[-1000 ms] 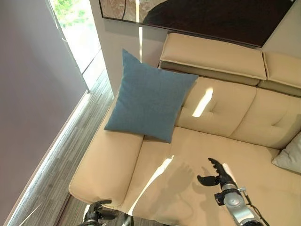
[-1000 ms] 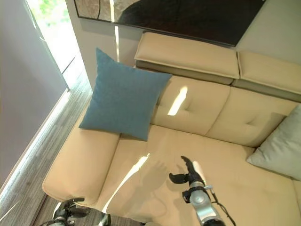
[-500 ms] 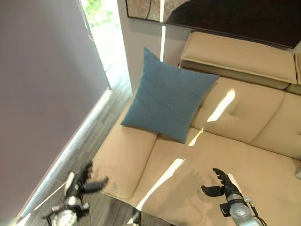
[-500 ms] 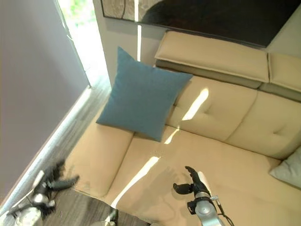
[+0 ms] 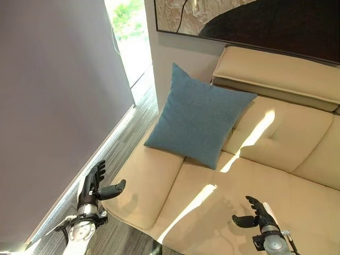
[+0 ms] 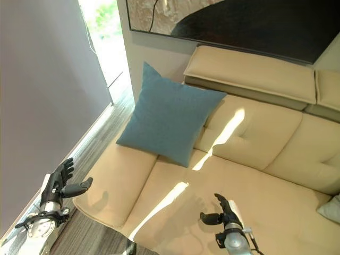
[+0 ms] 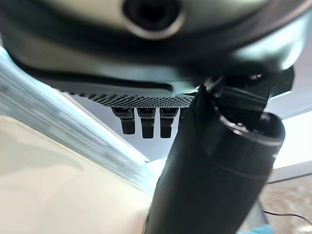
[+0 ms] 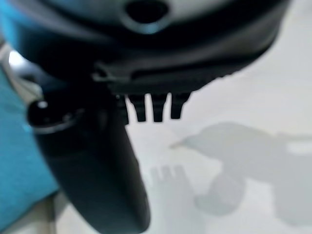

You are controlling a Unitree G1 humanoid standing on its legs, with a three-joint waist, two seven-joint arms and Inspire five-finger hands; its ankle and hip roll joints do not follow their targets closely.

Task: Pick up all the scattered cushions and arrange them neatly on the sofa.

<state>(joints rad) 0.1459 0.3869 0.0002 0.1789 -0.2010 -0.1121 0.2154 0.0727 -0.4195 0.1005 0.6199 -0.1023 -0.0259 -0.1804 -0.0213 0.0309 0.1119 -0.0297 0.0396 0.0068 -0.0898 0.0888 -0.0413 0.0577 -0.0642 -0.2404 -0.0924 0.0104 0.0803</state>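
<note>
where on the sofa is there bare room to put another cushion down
The widest bare patch is the seat between the blue cushion and the right hand, which hovers open over it. The backrest right of the blue cushion is bare too. The corner by the armrest is taken by that cushion. A pale cushion sits at the far right. The left hand is open beside the armrest.

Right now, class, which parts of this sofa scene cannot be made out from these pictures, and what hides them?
- Pale grey cushion: cut off by the right eye view's right edge; its shape is unknown.
- Sofa: its right end runs past the left eye view's edge.
- Sofa back behind the blue cushion: covered by it.
- Right hand: its palm faces away.
- Left hand: nothing hidden; open, empty.
</note>
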